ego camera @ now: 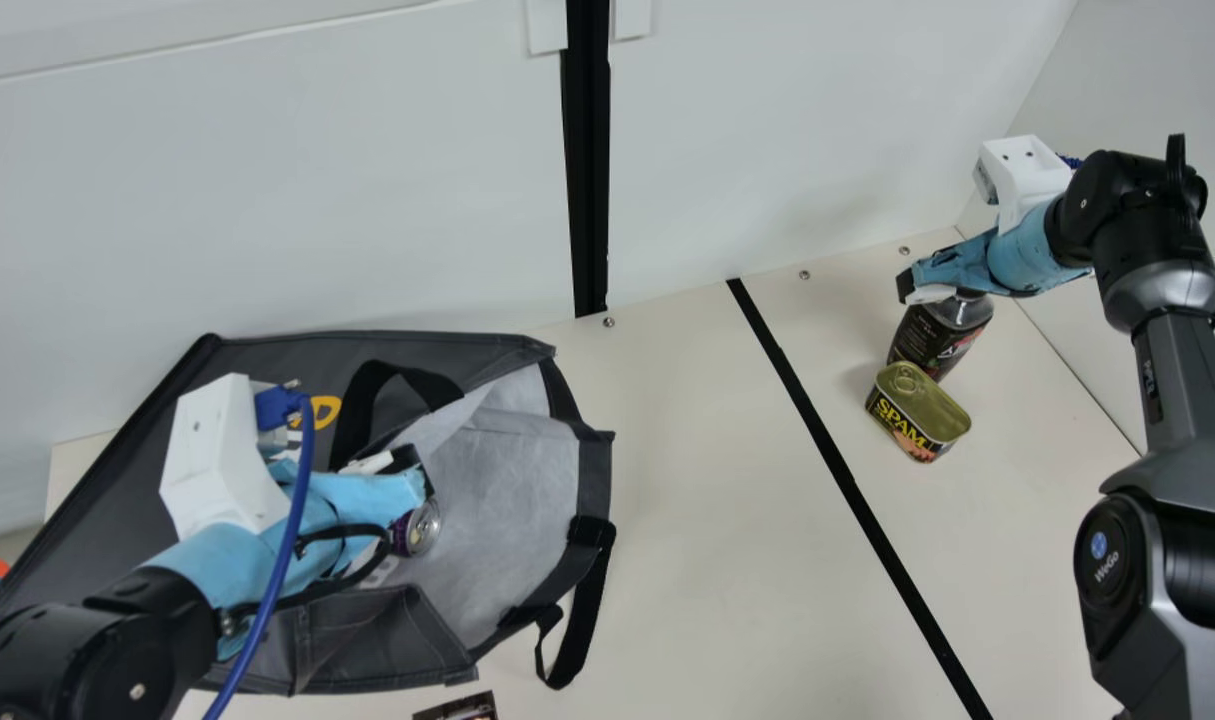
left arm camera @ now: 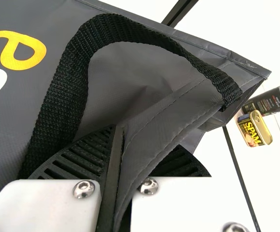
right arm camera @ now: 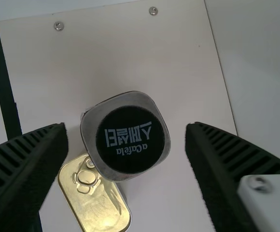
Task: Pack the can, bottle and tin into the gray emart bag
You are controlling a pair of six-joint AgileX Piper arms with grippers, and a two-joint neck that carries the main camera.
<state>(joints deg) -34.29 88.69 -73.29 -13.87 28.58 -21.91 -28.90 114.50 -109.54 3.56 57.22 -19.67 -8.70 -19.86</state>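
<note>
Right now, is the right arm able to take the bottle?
Probably yes: the right gripper hangs open over the bottle, with nothing between them. The tin stands close beside it, though, so a finger might brush it.

Ok so left gripper has ribbed fingers pinched close, blue left wrist behind fingertips, white camera mount back there too. Right gripper spread super wide, aimed down, blue right wrist behind it, gray forearm farther back.
</note>
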